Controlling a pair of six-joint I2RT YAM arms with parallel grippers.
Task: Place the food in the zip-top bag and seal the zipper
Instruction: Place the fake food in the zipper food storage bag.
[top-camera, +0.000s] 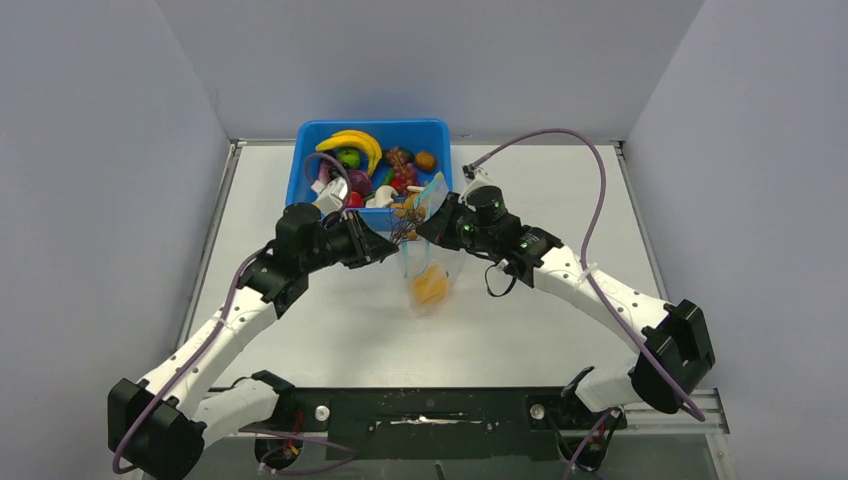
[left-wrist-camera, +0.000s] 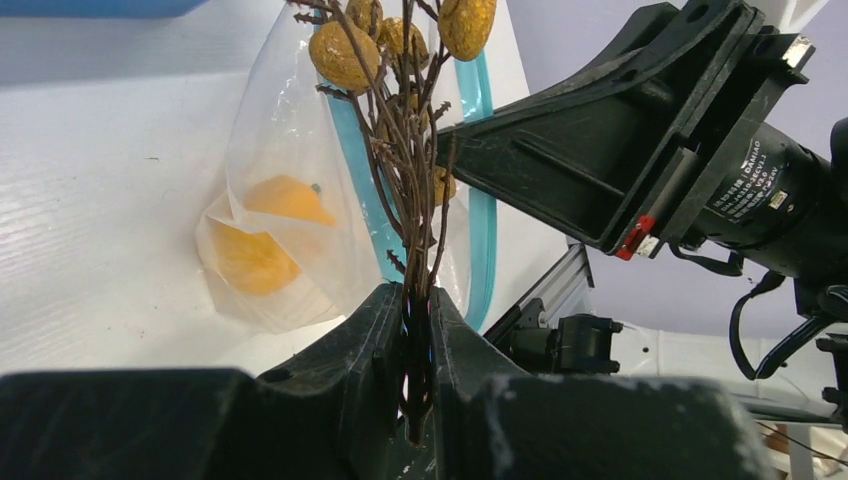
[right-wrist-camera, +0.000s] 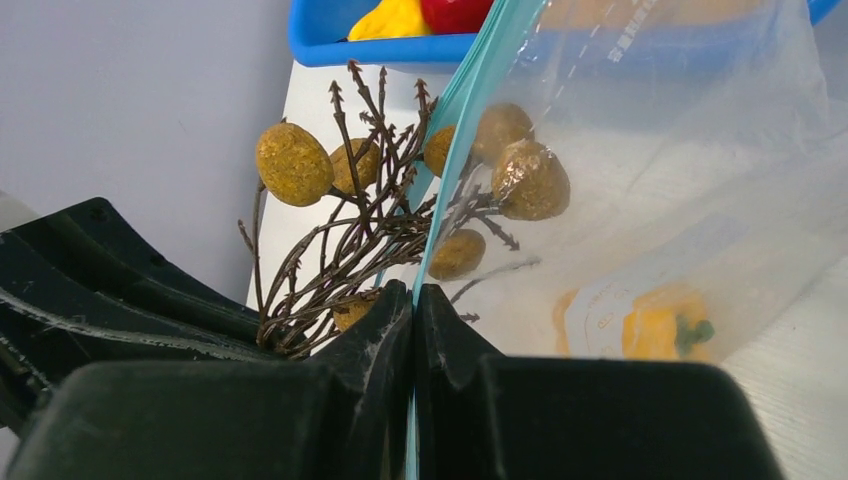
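Pale grey walls (top-camera: 120, 150) close in a white table (top-camera: 330, 330), with a blue tub (top-camera: 308, 170) of toy food at its far edge, a yellow banana bunch (top-camera: 355, 143) on top. Just near of the tub the two claws meet. The left gripper (left-wrist-camera: 418, 310) is closed tight on the stems of a brown twig bunch (left-wrist-camera: 405, 150) with yellow-brown berries. The right gripper (right-wrist-camera: 413, 300) is pinched narrow on the teal zipper (right-wrist-camera: 455, 140) of the zip-top bag (top-camera: 425, 265). The bag hangs between the grippers, its mouth up toward the tub. An orange piece (left-wrist-camera: 270, 230) sits in its sagging near end. The berries lie against the bag's mouth; whether they are inside the plastic is unclear.
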